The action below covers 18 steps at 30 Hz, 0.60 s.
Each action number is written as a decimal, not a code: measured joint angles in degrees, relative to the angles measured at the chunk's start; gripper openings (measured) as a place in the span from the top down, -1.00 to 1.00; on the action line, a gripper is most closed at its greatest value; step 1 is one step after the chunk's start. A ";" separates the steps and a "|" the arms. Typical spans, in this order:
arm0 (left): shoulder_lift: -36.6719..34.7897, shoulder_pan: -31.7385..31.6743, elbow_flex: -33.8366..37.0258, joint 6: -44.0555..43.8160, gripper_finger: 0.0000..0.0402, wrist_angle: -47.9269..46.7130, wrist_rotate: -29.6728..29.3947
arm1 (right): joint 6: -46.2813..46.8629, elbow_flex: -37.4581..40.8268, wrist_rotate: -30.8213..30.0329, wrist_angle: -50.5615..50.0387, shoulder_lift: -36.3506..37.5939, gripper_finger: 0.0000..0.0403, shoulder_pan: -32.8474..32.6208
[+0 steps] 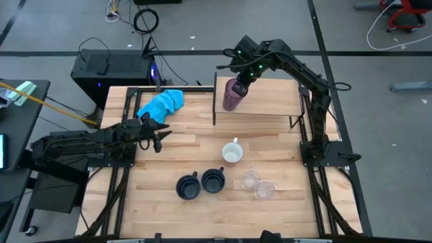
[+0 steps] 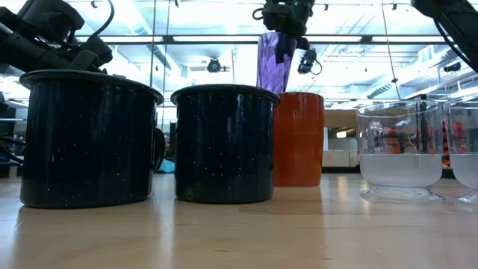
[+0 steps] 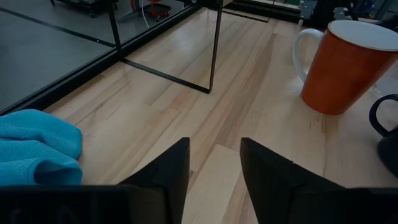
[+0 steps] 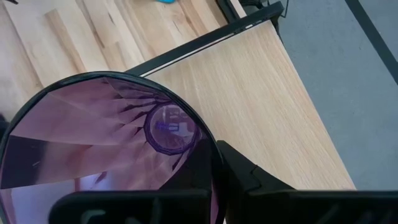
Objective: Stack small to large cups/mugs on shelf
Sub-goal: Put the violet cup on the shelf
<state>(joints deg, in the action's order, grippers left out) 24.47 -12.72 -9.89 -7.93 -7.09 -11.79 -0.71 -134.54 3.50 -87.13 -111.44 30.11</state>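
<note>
Purple tumbler (image 4: 112,155) pinched by right fingers (image 4: 239,177); left fingers (image 3: 214,171) apart, empty.

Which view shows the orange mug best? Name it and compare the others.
The left wrist view: the orange mug is close up in its upper right corner, with handle and white rim plain. The high view shows only its white inside from above, the low view hides half of it behind a navy mug, and the right wrist view misses it.

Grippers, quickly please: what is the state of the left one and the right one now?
Left gripper: open, holding nothing, near the blue cloth.
Right gripper: shut on the purple tumbler, over the shelf.
</note>
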 joint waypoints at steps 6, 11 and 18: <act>0.01 0.00 0.00 -0.21 0.26 0.00 0.01 | 0.74 0.00 0.01 0.30 0.00 0.92 -0.10; 0.00 -0.01 0.00 -0.40 0.23 0.00 0.00 | 0.74 0.08 0.00 0.37 0.00 0.92 -0.39; 0.01 0.01 0.00 -0.41 0.22 -0.02 0.02 | 0.78 2.51 0.02 1.87 0.04 0.89 -0.39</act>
<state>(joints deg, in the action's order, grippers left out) 24.48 -12.71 -9.89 -8.35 -7.11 -11.77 0.08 -132.03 3.52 -85.26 -111.39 29.71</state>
